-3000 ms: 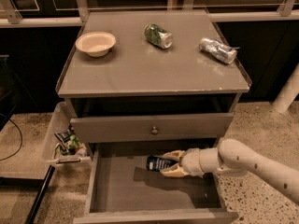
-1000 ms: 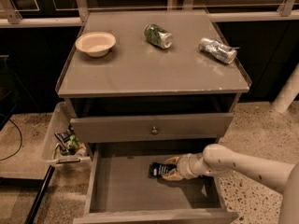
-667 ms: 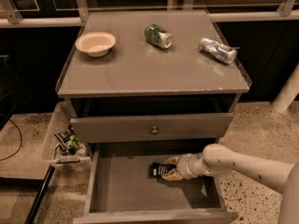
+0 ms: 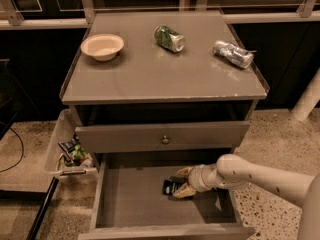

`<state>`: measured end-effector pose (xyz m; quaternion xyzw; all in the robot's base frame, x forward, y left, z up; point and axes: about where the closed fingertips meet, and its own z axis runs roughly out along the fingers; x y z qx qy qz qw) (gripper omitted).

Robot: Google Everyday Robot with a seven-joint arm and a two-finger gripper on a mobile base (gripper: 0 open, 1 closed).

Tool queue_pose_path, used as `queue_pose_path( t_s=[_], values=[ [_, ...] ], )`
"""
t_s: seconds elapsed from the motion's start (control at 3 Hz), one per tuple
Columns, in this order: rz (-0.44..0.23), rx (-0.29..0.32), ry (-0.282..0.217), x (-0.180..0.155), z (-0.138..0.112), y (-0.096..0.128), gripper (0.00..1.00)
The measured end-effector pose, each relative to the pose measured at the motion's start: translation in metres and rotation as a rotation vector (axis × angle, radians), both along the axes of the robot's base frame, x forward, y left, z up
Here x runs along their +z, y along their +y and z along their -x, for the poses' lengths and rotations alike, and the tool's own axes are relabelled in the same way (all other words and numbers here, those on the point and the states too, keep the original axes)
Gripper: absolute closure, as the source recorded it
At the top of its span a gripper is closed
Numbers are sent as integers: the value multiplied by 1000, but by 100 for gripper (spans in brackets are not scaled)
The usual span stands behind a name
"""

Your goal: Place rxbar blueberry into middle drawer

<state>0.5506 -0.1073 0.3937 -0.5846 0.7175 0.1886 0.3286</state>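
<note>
The rxbar blueberry (image 4: 170, 187), a small dark navy bar, lies on the floor of the open middle drawer (image 4: 132, 201), right of centre. My gripper (image 4: 183, 183) reaches into the drawer from the right, low over the floor. Its tan fingers (image 4: 184, 172) are spread, one behind the bar's right end and one in front of it. The rear finger stands clear of the bar. The arm (image 4: 260, 176) crosses the drawer's right wall.
The closed top drawer front with a round knob (image 4: 165, 139) is just above. On the cabinet top are a pale bowl (image 4: 102, 46), a green can (image 4: 168, 38) and a silver can (image 4: 232, 53), both lying down. A tray of snacks (image 4: 70, 154) hangs at the left.
The gripper has carried the bar down to the drawer floor. The fingers have now opened wide around the bar.
</note>
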Motion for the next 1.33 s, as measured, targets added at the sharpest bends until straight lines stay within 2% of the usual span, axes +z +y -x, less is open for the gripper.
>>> queue_pose_path(
  t_s=[0.33, 0.67, 1.0, 1.33],
  values=[
    [0, 0, 0, 0, 0, 0, 0],
    [0, 0, 0, 0, 0, 0, 0],
    [6, 1, -15, 10, 11, -20, 0],
    [-15, 21, -58, 41, 26, -56, 0]
  ],
)
